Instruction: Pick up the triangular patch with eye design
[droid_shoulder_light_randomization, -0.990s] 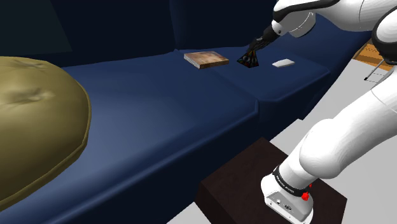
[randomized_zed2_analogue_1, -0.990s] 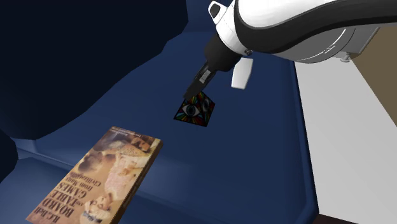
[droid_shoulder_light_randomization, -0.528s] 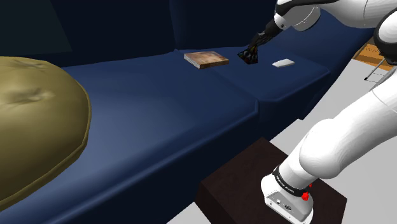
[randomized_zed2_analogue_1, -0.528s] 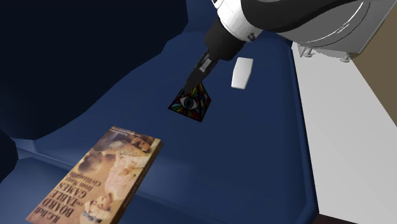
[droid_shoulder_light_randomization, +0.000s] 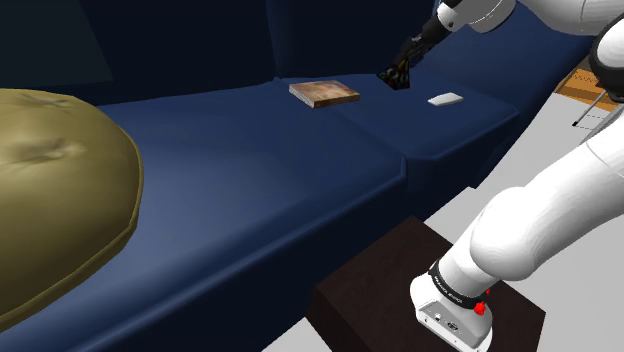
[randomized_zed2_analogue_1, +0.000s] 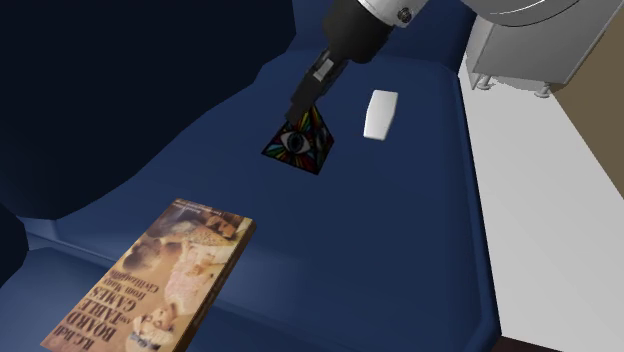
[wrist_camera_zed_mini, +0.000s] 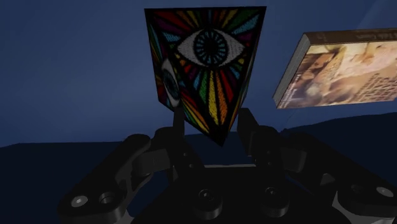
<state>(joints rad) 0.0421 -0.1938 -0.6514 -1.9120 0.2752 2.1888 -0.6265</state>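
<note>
you see gripper (wrist_camera_zed_mini: 213, 130) fingers pinching upper tip of rainbow triangular eye patch (randomized_zed2_analogue_1: 298, 144). patch hangs in air near book (randomized_zed2_analogue_1: 150, 275), not touching it. book cover reads "board", "games", "from many civilizations".

There is one patch (randomized_zed2_analogue_1: 298, 148) with an eye design; in the wrist view two eyes can be counted on it. One book (randomized_zed2_analogue_1: 150, 280) lies on the sofa (droid_shoulder_light_randomization: 250, 170), and one small white flat thing (droid_shoulder_light_randomization: 446, 98) as well. The sofa is one, dark blue, with one olive cushion (droid_shoulder_light_randomization: 55, 190) at the shoulder view's left. There is one arm (droid_shoulder_light_randomization: 540, 210), one dark box (droid_shoulder_light_randomization: 370, 290) under it, and one hand (wrist_camera_zed_mini: 213, 127) with two fingers (wrist_camera_zed_mini: 175, 137).
</note>
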